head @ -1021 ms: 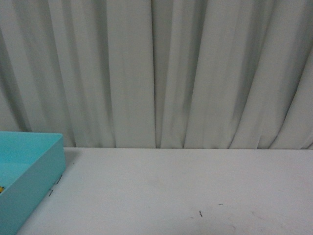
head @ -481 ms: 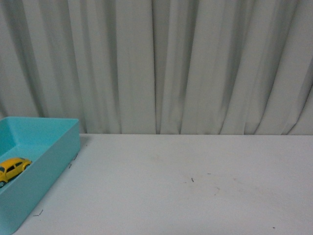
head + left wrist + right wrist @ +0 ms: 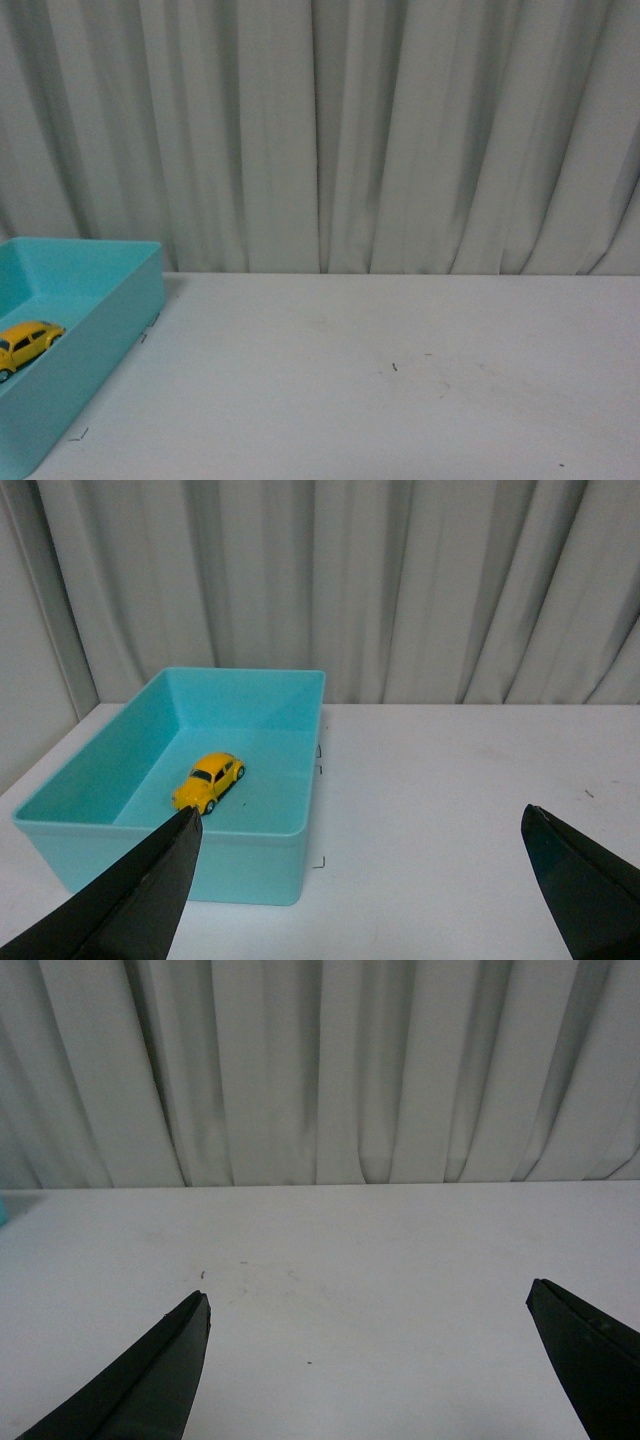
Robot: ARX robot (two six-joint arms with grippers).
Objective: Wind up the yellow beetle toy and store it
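The yellow beetle toy [image 3: 26, 341] [image 3: 208, 781] rests on its wheels inside the turquoise bin [image 3: 120, 310] [image 3: 250, 865], at the table's left side. My left gripper [image 3: 360, 825] hangs open above the table, near the bin's front corner, apart from the toy and holding nothing. Over bare table stands my right gripper [image 3: 368, 1305], open and empty. Neither arm shows in the front view.
A white table [image 3: 400, 380] runs to a far edge backed by a pale pleated curtain [image 3: 380, 130]. Small dark specks [image 3: 394, 367] mark the tabletop. The bin's walls rise above the table surface at the left.
The front view has tilted down over the last second: the bin and table edge sit higher in frame and the toy has come into sight. Nothing moved in the last half second.
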